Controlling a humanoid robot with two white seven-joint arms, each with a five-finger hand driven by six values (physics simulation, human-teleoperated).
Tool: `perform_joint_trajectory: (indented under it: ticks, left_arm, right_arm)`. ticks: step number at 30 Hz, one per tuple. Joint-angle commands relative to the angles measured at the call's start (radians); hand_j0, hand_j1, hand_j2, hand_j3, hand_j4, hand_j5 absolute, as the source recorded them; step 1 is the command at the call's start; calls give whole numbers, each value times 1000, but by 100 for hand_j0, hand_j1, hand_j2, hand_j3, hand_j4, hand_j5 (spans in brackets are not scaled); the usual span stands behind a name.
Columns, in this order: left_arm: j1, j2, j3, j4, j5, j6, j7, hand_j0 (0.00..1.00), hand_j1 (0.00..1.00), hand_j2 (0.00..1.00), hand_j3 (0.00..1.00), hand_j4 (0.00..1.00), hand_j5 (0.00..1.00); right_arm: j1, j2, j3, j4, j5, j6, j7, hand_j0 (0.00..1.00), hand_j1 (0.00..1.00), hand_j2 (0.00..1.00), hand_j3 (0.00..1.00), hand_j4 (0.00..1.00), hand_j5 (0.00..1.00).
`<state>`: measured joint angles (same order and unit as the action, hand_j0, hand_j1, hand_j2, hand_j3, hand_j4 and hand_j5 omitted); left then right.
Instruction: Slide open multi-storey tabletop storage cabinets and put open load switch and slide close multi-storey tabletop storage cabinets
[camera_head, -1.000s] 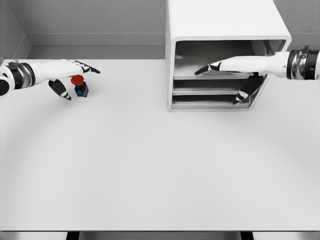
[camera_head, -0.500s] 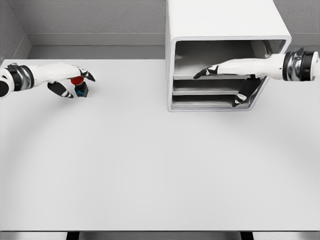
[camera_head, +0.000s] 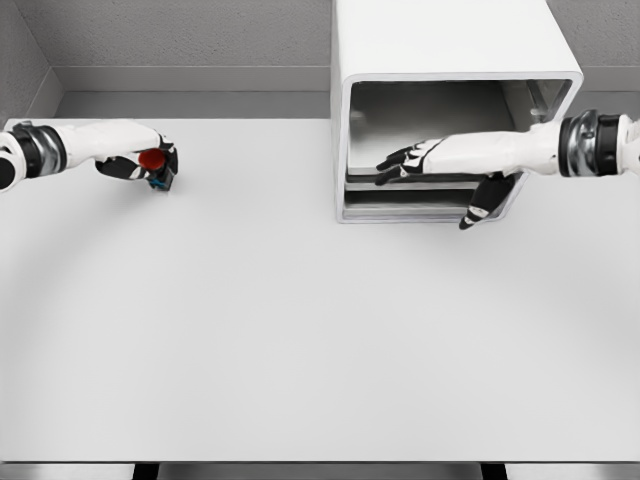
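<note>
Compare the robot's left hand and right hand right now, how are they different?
The left hand is at the table's far left, fingers curled around the load switch; the right hand is at the cabinet, holding nothing. The left hand's fingers are closed; the right hand's are stretched out flat across the cabinet's front by the shelves. Both are white with black fingertips.
</note>
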<state>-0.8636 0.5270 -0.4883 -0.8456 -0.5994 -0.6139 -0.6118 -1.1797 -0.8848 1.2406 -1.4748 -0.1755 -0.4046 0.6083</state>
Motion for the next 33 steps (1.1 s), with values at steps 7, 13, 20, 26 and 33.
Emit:
perform_joint_trajectory:
  ticks: [7, 13, 20, 26, 33]
  left_arm:
    - [15, 34, -3, -184, 89, 3, 1, 45, 45, 45, 45, 45, 45]
    - [49, 113, -4, -331, 170, 3, 1, 45, 45, 45, 45, 45, 45]
    - [63, 149, -3, -458, 239, 3, 1, 45, 45, 45, 45, 45, 45]
    - [63, 146, -1, -532, 268, 3, 1, 45, 45, 45, 45, 45, 45]
    - [57, 108, -3, -592, 270, 3, 1, 46, 46, 46, 46, 46, 46]
  right_arm:
    - [-18, -42, 25, -44, -56, -29, 3, 100, 100, 100, 100, 100, 100]
    - [-11, -141, 76, -164, -55, -134, 3, 100, 100, 100, 100, 100, 100]
    - [-12, -186, 76, -183, -56, -206, 3, 100, 100, 100, 100, 100, 100]
    - [-9, -227, 92, -193, -56, -206, 3, 100, 100, 100, 100, 100, 100]
    - [-9, -255, 97, -205, -55, -206, 3, 100, 100, 100, 100, 100, 100]
